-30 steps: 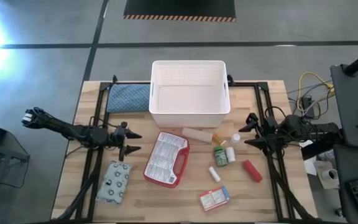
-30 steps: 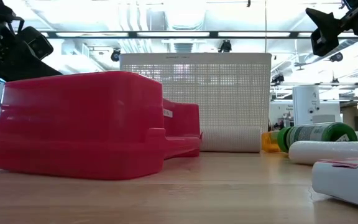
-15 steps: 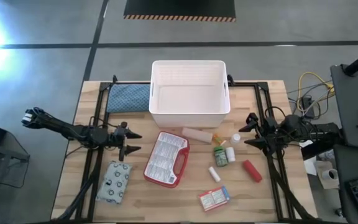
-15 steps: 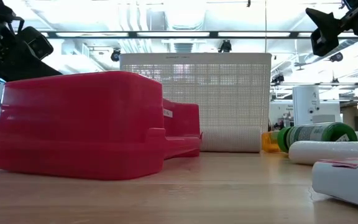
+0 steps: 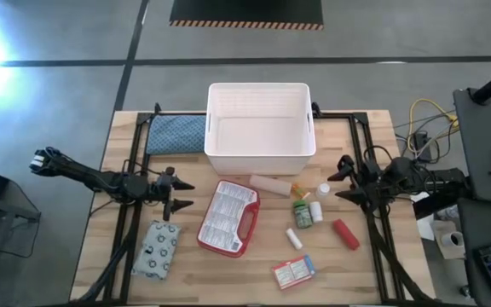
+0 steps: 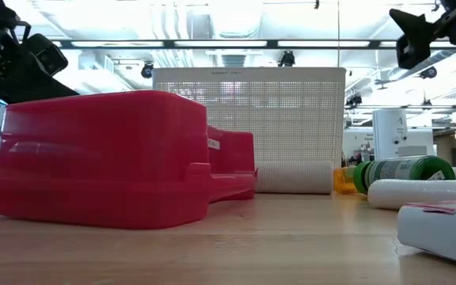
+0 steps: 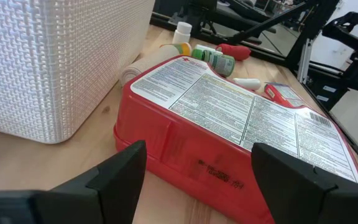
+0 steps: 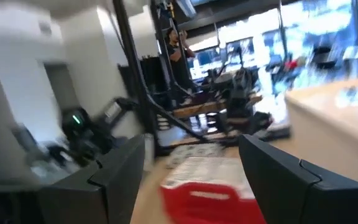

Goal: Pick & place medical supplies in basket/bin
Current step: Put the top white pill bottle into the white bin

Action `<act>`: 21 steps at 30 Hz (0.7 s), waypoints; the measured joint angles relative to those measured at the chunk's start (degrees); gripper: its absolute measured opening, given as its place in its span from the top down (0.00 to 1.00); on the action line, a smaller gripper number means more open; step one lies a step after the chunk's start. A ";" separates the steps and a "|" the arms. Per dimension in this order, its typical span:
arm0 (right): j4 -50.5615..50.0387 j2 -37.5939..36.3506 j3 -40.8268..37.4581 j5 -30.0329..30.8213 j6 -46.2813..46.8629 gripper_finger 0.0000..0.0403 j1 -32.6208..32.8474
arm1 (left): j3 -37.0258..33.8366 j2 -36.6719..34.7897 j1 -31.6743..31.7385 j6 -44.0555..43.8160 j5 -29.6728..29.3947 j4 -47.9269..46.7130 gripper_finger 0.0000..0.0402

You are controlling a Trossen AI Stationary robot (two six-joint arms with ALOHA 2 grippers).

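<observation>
The left claw sits in the left-middle of the overhead frame, its two fingers spread wide with nothing between them, aimed toward the flat red-edged case that lies just beside it toward the centre; seen from its wrist, the case's printed label fills the space beyond the parted fingers, so I'd judge this arm is lined up to take the case first. The right claw mirrors it at the right-middle of the frame, also spread open and empty, hanging above the table at the edge of the cluster of small things. Moving outward from there, the green bottle lies on its side near centre-right, with small white tubes just below and beside it, the red cylinder lower right, and a small box low in the frame. A pale roll rests close against the front wall of the white basket, which stands in the upper centre, open side up and with nothing in it that I can see. The grey-white patterned pouch is at lower left, well apart from the rest, and a blue quilted pad lies upper left, touching the basket's side. Everything seems laid out in front of the basket so either arm can reach; no item has yet gone in, so the job looks to be at its very start.
</observation>
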 joint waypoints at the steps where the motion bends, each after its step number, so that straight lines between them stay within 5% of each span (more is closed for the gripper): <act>1: 0.28 0.00 -0.01 0.02 4.09 0.38 0.00 | 0.01 -0.01 -0.01 -0.01 0.00 0.00 0.33; 6: 9.76 -0.02 0.01 0.04 22.60 0.38 0.00 | 0.00 0.00 0.01 0.00 0.02 0.00 0.33; 14: 25.35 0.89 0.05 9.25 22.35 0.38 0.02 | 0.01 -0.01 -0.01 0.00 0.00 0.00 0.33; 21: 15.06 10.34 1.54 14.07 36.49 0.38 0.24 | 0.00 -0.01 0.01 -0.01 0.01 0.00 0.33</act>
